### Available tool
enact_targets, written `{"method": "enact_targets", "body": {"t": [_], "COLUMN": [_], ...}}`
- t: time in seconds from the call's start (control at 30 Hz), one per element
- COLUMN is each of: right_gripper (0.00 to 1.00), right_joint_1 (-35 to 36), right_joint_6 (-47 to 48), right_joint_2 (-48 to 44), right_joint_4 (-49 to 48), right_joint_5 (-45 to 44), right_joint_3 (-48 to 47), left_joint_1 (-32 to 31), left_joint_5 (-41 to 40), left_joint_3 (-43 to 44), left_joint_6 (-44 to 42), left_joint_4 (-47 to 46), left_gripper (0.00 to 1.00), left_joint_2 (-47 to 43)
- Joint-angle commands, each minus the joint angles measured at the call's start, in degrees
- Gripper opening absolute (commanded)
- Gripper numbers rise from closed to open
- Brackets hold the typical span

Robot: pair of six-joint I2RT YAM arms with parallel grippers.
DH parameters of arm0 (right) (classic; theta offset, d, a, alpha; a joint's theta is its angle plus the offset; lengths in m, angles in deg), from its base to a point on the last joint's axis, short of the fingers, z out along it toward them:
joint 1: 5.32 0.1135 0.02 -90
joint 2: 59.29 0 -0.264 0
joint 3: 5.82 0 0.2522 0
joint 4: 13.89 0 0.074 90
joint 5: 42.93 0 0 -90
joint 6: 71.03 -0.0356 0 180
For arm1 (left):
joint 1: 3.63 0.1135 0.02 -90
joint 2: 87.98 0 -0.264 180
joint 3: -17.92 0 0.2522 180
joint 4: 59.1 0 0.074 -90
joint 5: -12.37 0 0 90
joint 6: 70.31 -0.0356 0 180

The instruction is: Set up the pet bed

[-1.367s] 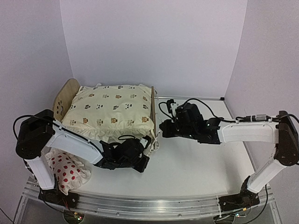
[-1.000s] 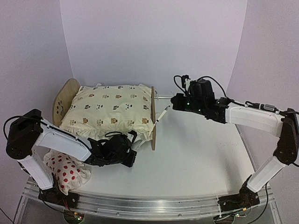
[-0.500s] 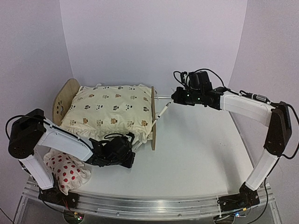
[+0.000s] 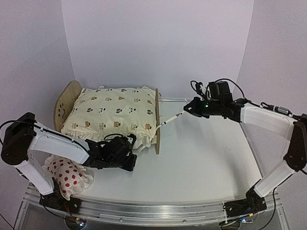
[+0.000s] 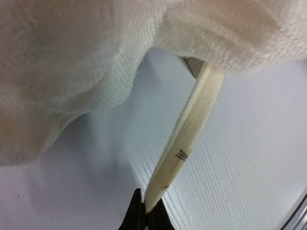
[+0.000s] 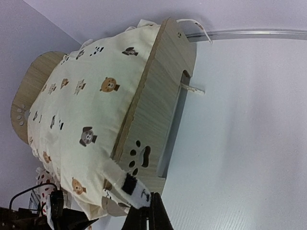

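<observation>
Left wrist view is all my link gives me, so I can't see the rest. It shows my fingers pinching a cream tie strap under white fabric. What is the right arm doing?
Observer: The right gripper is shut on another tie strap, stretched straight out from the footboard.
Operator: Is the cushion in place?
Observer: Yes, the cushion lies in the pet bed, right up against that footboard.
Operator: And the pillow?
Observer: The red-spotted pillow is outside the bed, on the table at its near-left corner.
</observation>
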Motion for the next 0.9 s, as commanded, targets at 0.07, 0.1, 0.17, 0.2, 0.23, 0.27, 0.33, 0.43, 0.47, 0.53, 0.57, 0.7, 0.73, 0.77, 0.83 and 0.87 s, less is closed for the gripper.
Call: {"method": "enact_targets", "body": {"t": [0.07, 0.1, 0.17, 0.2, 0.23, 0.27, 0.33, 0.43, 0.47, 0.53, 0.57, 0.7, 0.73, 0.77, 0.83, 0.87], "right_gripper": [0.0, 0.0, 0.0, 0.0, 0.0, 0.01, 0.11, 0.34, 0.38, 0.46, 0.49, 0.56, 0.57, 0.58, 0.6, 0.6], "right_joint_1": [-0.3, -0.3, -0.3, -0.3, -0.3, -0.3, -0.3, -0.3, -0.3, -0.3, -0.3, 0.9, 2.0, 3.2, 7.1, 10.0], "right_joint_6": [-5.4, -6.4, -8.8, -9.7, -10.4, -10.9, -11.0, -10.4, -10.1, -9.7, -9.4, -7.8, -6.7, -5.4, -2.1, -0.5], "right_joint_2": [-11.4, -13.3, -16.2, -17.0, -17.4, -17.3, -16.2, -14.2, -13.7, -12.9, -12.7, -12.1, -12.1, -12.0, -11.3, -10.6], "right_joint_4": [-1.4, -1.5, -2.2, -2.9, -3.4, -3.6, -3.8, -4.0, -4.2, -5.2, -6.3, -11.3, -11.7, -12.0, -12.0, -11.9], "right_joint_5": [3.2, 1.1, -3.3, -4.3, -4.7, -4.6, -2.6, 0.6, 1.5, 3.5, 4.9, 11.8, 12.5, 13.0, 13.4, 13.7], "right_joint_3": [13.5, 16.7, 23.1, 25.8, 28.0, 29.4, 30.3, 29.4, 28.9, 28.0, 27.7, 26.8, 26.2, 25.4, 23.2, 21.9], "left_joint_1": [0.1, 0.1, 0.1, 0.1, 0.1, 0.1, 0.1, 0.1, 0.1, 0.2, 0.2, 0.2, 0.2, 0.2, 0.2, 0.2], "left_joint_5": [-5.7, -6.7, -8.5, -9.8, -10.8, -11.7, -14.0, -17.2, -18.6, -21.3, -22.1, -24.8, -25.4, -25.8, -26.5, -27.0], "left_joint_3": [-1.5, -1.7, -2.5, -2.8, -3.3, -3.9, -4.7, -4.8, -4.7, -4.6, -4.3, -2.4, -1.6, -0.8, 1.6, 2.9], "left_joint_6": [2.2, 2.7, 3.9, 4.6, 5.2, 5.7, 6.8, 8.5, 9.9, 12.6, 13.8, 18.4, 19.1, 19.4, 20.0, 20.6], "left_joint_4": [8.9, 9.7, 10.9, 11.6, 12.1, 12.6, 14.0, 17.6, 19.1, 22.6, 24.2, 30.9, 32.5, 33.7, 36.5, 38.8], "left_gripper": [0.0, 0.0, 0.0, 0.0, 0.0, 0.0, 0.0, 0.25, 0.39, 0.55, 0.61, 0.92, 0.93, 0.93, 0.94, 0.94], "left_joint_2": [-9.3, -10.5, -14.1, -15.8, -17.8, -19.8, -23.2, -27.4, -28.3, -29.4, -29.7, -29.6, -29.6, -29.8, -30.1, -30.3]}}
